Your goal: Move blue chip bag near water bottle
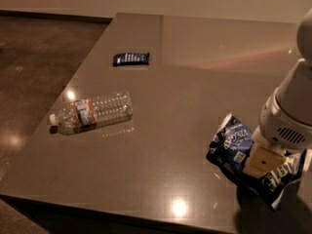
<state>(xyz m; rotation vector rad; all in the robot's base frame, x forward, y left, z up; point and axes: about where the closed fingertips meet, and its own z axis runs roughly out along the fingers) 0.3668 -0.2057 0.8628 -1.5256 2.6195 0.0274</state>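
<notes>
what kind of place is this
Probably an office break area, though I can't be sure: a glossy brown table over a polished floor, holding a water bottle, a small dark packet and a blue chip bag. The gripper is at that bag, low on the view's right.

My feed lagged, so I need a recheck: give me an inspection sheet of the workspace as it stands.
Surface: glossy brown table, with glare spots.
Job's things: blue chip bag crumpled near the front right edge; water bottle on its side at the left, cap pointing left, well apart from the bag.
Clutter: small dark blue packet lying flat on the far side.
Gripper: gripper down on the bag's right part.
Cables: nothing seen.
Surroundings: dark floor at left.
</notes>
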